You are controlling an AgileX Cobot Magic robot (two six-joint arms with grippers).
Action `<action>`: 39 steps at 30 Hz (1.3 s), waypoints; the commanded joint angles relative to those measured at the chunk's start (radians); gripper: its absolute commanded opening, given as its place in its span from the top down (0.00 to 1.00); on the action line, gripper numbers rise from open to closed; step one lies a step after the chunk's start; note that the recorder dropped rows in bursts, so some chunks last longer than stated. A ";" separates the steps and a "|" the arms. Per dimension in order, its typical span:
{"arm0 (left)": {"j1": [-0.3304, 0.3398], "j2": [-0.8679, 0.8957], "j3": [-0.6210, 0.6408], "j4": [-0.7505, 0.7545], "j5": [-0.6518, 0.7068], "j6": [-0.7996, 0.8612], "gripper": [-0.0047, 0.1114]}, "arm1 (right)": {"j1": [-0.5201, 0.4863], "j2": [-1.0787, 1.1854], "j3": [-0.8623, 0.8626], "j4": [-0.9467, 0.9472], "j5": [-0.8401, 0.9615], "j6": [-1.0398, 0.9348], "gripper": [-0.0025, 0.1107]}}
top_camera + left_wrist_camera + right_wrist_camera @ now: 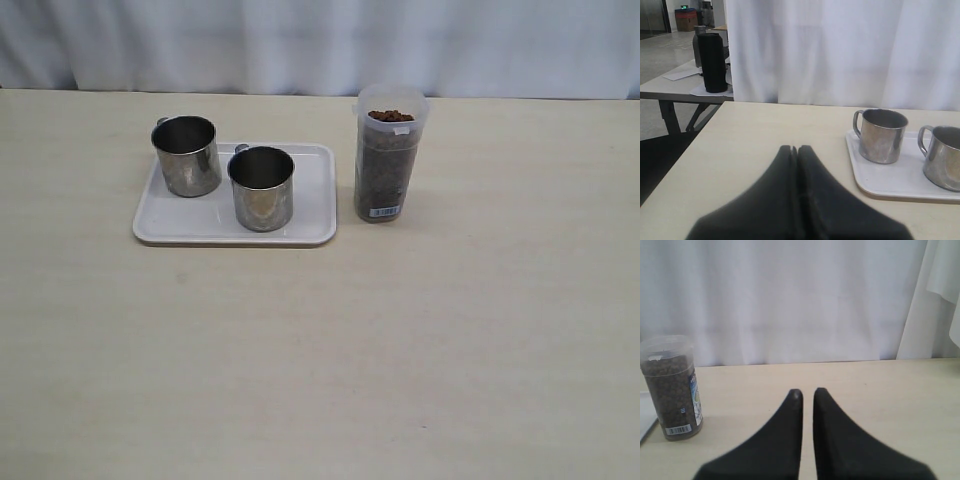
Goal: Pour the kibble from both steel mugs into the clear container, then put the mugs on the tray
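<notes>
left claw: mine; closed, empty; clear of tray
right claw: closed, empty; clear of clear container
mugs: far mug, near mug; upright on tray, left of container
kibble: in container, near rim
step: looks done (my read); back off gently, no sweep past that full container

Bright, even light; soft glints on steel mugs.
</notes>
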 commanded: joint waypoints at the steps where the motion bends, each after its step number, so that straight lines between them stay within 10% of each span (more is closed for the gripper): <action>1: -0.008 -0.003 0.003 0.001 -0.013 -0.001 0.96 | -0.001 -0.001 0.001 -0.007 -0.001 -0.001 0.93; 39: -0.008 -0.003 0.003 0.001 -0.006 -0.001 0.96 | 0.094 -0.001 0.001 -0.007 -0.001 -0.001 0.93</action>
